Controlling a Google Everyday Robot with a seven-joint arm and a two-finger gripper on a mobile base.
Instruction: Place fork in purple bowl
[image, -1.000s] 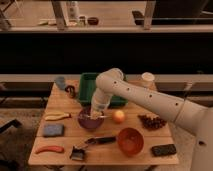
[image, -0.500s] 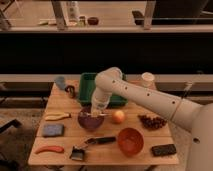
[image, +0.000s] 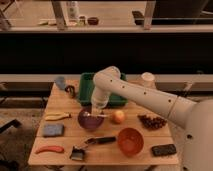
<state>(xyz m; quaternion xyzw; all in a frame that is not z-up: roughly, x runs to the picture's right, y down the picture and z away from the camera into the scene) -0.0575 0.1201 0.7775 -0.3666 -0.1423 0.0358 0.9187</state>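
The wooden counter (image: 62, 150) is carrying a crowd of small things, and the robot's white arm (image: 150, 97) is reaching down across it from the right. The purple bowl (image: 90, 120) is sitting near the counter's middle, just in front of the green tray (image: 85, 87), with an apple (image: 118, 116) beside it and the orange bowl (image: 130, 141) nearer the front edge. The tool (image: 98, 106) is hanging right over the purple bowl's far rim. The fork (image: 95, 115) is lying pale across the bowl's top, directly under the tool. I am judging it light, stiff and slick, best pinched across its thin handle. Whether the tool is gripping it or letting go, I cannot tell.
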